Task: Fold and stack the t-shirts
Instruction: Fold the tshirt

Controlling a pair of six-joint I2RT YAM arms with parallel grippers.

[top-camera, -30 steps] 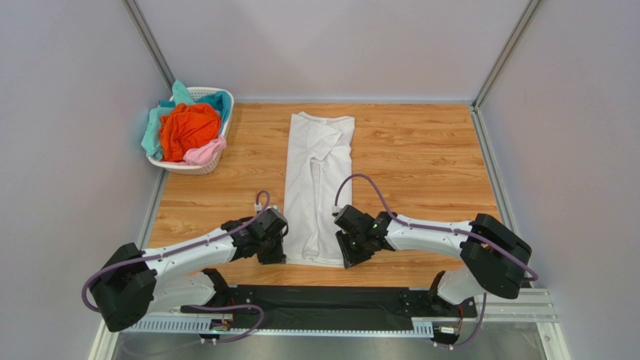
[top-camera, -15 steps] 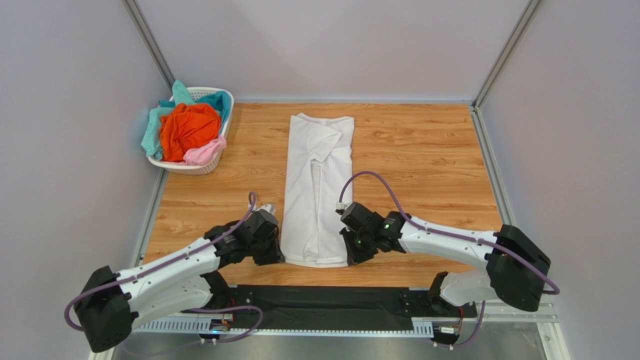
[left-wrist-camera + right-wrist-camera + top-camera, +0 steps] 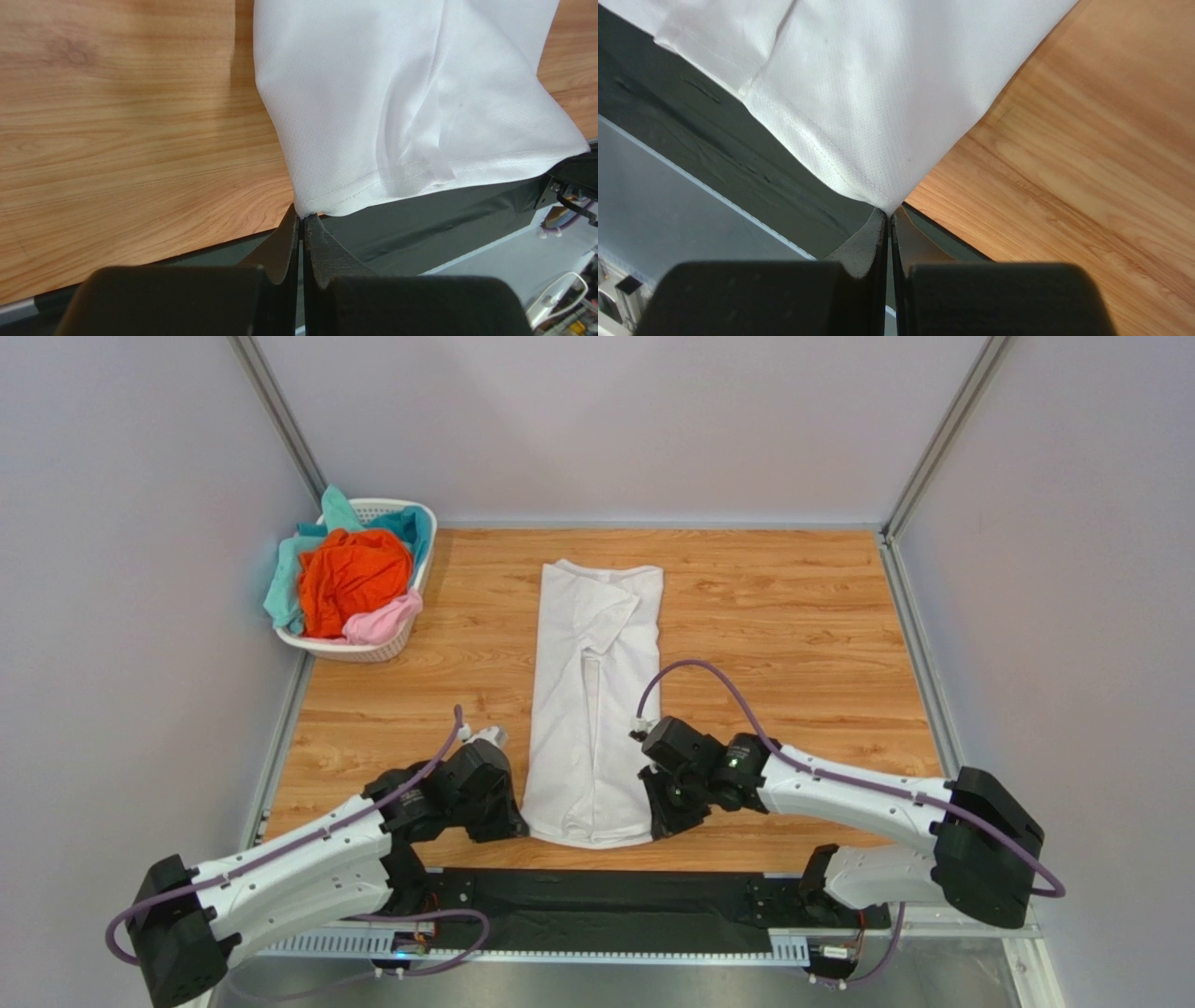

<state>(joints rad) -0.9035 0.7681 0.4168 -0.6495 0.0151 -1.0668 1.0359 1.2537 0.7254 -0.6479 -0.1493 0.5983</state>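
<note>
From the top camera we see the white t-shirt lying folded into a long narrow strip down the middle of the wooden table, running from 12 o'clock to 6 o'clock, its hem at the near edge. The left gripper sits at the hem's corner toward 7 o'clock and the right gripper at the corner toward 5 o'clock, one on each side of the strip. Off at 10 o'clock a white lattice basket holds the orange t-shirt, the teal t-shirt and the pale pink t-shirt in a heap. In the left wrist view we find the left gripper with its jaws pressed together on the very corner of the white t-shirt, the cloth spreading away toward 1 o'clock over the table and a black mat. In the right wrist view the right gripper is likewise pinched tight on the other hem corner of the white t-shirt, which fans out toward 12 o'clock, with the black mat at 9 o'clock and the table at 3 o'clock.
</note>
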